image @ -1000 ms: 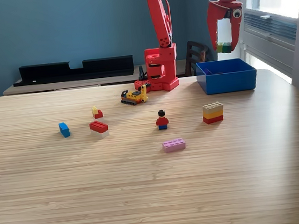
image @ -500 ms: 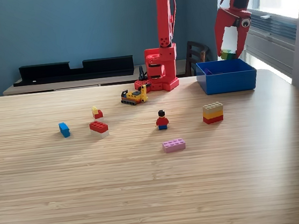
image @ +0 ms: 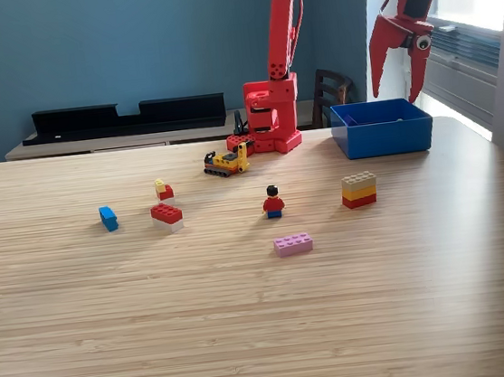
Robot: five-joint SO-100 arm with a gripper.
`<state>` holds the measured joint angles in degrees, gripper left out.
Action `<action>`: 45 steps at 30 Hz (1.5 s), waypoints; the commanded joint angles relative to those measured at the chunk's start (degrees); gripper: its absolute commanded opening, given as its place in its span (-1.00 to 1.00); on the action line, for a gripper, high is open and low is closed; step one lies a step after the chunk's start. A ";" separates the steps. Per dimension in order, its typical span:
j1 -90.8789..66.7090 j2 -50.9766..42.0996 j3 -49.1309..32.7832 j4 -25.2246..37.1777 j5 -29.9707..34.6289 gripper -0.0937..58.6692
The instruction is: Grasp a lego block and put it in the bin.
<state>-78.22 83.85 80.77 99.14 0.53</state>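
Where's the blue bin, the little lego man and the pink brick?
blue bin [image: 383, 135], exterior view, on its front wall.
little lego man [image: 274, 203], exterior view, on his red body.
pink brick [image: 293, 244], exterior view, on its studded top.

Red plastic arm [image: 283, 21], probably dark cabling

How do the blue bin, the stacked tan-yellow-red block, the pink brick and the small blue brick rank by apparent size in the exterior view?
1. blue bin, clearly largest.
2. stacked tan-yellow-red block.
3. pink brick, though it lies nearer the camera, so this is unsure.
4. small blue brick.
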 commanded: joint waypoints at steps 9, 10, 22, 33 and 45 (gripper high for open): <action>41.92 1.49 -22.32 2.55 7.91 -1.00; 46.14 1.49 -23.55 2.55 7.82 -1.00; 69.08 1.49 -25.49 2.55 2.46 -1.00; 73.39 1.41 -24.61 2.02 0.97 -1.00; 80.95 1.32 -24.61 -2.11 1.05 -1.00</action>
<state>0.44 83.76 58.18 98.44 2.11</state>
